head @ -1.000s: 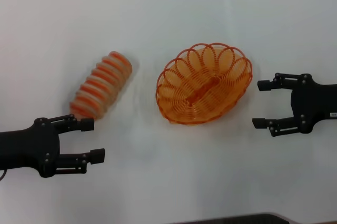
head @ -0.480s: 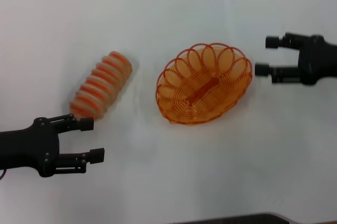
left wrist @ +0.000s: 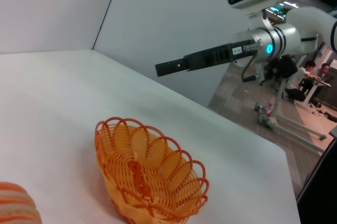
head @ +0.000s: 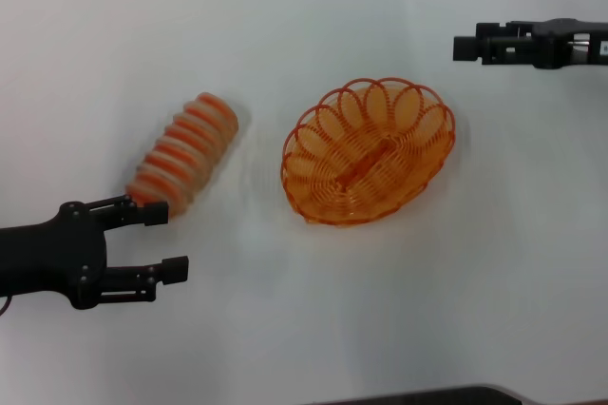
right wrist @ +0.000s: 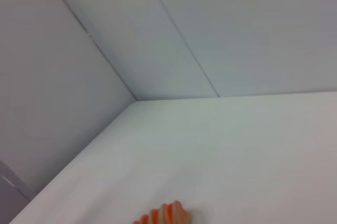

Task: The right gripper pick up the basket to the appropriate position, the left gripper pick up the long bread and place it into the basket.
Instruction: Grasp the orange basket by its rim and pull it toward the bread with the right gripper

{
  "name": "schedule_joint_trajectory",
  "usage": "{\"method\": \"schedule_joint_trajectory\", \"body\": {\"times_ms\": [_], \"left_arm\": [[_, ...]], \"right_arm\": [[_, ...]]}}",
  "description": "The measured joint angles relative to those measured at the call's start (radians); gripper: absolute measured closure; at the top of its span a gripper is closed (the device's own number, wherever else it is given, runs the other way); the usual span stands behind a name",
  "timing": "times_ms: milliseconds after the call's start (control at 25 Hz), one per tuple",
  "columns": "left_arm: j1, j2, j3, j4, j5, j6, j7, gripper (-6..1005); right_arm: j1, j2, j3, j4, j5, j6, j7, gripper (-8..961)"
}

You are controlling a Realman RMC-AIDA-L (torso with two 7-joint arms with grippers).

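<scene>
The orange wire basket [head: 369, 151] sits on the white table near the middle, with nothing in it; in the left wrist view the basket [left wrist: 150, 174] is close by. The long bread [head: 180, 153], tan with orange stripes, lies slanted to the basket's left, and its end shows as the bread [right wrist: 163, 214] in the right wrist view. My left gripper [head: 166, 241] is open just in front of the bread's near end, with nothing between its fingers. My right gripper [head: 465, 47] hovers beyond the basket's far right rim, turned edge-on and clear of it; the left wrist view shows the right gripper [left wrist: 160, 69] raised above the table.
The white table [head: 313, 329] spreads out around both objects. Light walls stand at the back. Past the table's right edge, the left wrist view shows open floor with people and a stand.
My right gripper has moved from beside the basket's right side to beyond its far right rim and has turned edge-on. The left gripper has barely shifted. Basket and bread have not moved.
</scene>
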Motion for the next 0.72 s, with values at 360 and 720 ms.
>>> {"method": "schedule_joint_trajectory", "body": {"times_ms": [360, 720], "left_arm": [[-0.005, -0.001, -0.013, 0.002, -0.002, 0.001, 0.037, 141], [-0.006, 0.001, -0.014, 0.003, -0.016, 0.012, 0.072, 141]], "right_arm": [[0.098, -0.012, -0.011, -0.006, -0.206, 0.062, 0.247, 37], [0.182, -0.008, -0.040, -0.009, -0.360, 0.080, 0.416, 38]]}}
